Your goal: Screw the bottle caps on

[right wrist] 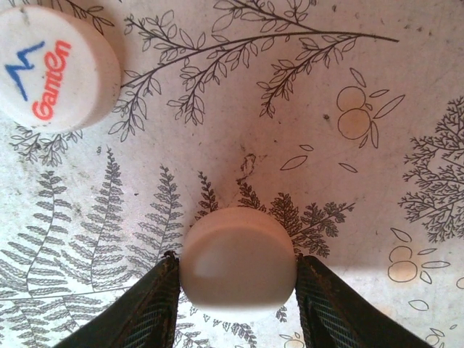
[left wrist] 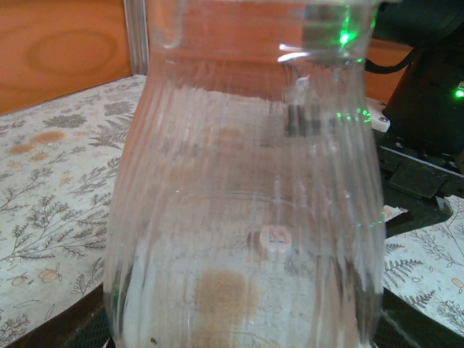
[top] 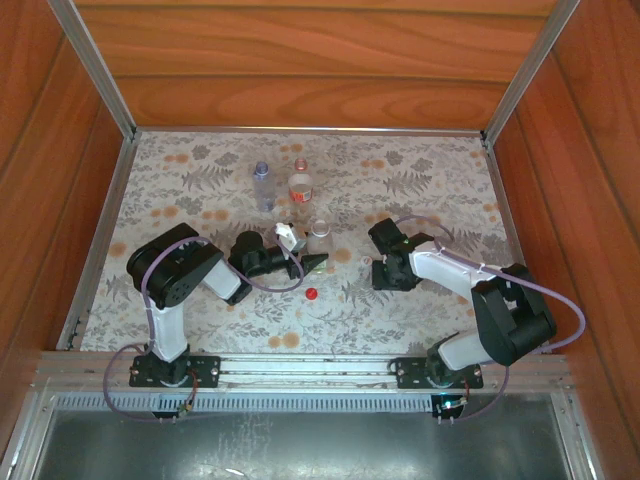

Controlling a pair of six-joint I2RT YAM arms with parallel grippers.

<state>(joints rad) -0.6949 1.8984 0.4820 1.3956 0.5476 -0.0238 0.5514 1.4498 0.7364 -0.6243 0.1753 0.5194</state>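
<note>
A clear ribbed bottle [left wrist: 239,181] stands upright between my left gripper's jaws, whose dark pads show at the lower corners of the left wrist view. In the top view this bottle [top: 320,232] is at mid-table, with the left gripper [top: 317,261] around its body. My right gripper [right wrist: 235,264] points down at the table with both fingers touching the sides of a small pale cap [right wrist: 235,250]. A white cap [right wrist: 54,65] with a red and blue logo lies beyond it. A red cap [top: 311,293] lies near the left gripper.
A bluish bottle [top: 262,185] and a bottle with a red-and-white label [top: 300,186] stand upright behind the held one. The right arm [left wrist: 428,109] is to the right of the held bottle. Wooden walls [top: 300,60] enclose the patterned table [top: 180,190].
</note>
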